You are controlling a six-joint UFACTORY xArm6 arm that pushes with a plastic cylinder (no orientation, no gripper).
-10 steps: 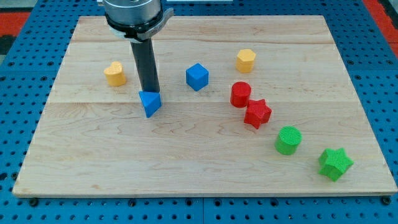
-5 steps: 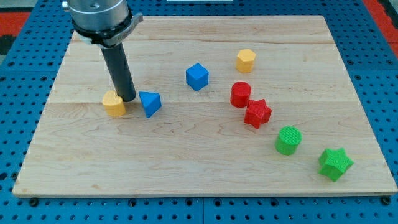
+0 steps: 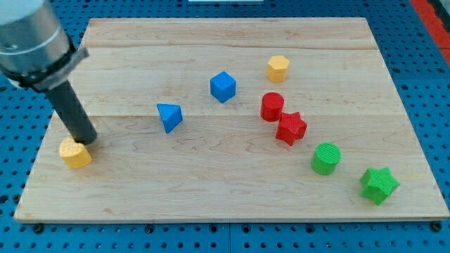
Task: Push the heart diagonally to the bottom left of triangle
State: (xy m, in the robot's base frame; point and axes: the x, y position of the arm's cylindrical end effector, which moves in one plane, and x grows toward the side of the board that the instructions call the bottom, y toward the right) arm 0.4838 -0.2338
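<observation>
Viewing from: the one camera view, looking down at a slant on the board.
Writing: no brand, label or lettering can be read on any block, on the rod or on the board.
Claw: the arm carries none; it ends in a plain dark rod, so nothing spreads, presses together or pinches.
Tip: my tip (image 3: 87, 141) stands at the view's left, touching the upper right side of the yellow heart (image 3: 75, 152).
Heart: the yellow heart lies near the board's left edge, low and to the left of the blue triangle (image 3: 169, 116), well apart from it.
Triangle: the blue triangle sits left of the board's middle, alone, with bare wood all round.
Blue cube: (image 3: 223, 86) lies up and to the right of the triangle, apart from it.
Yellow block: a faceted yellow block (image 3: 278, 68) lies toward the view's top right.
Red pair: the red cylinder (image 3: 272, 106) and the red star (image 3: 291, 128) sit just beside each other, seemingly touching.
Green pair: the green cylinder (image 3: 326, 157) and the green star (image 3: 379, 185) run on toward the bottom right; the star is close to the board's right edge.
Board: the wooden board (image 3: 211, 190) lies on a blue pegboard (image 3: 436, 84).
Open room: bare wood spans the bottom from the heart to the green cylinder, and the whole top strip; little room remains between the heart and the left edge.
</observation>
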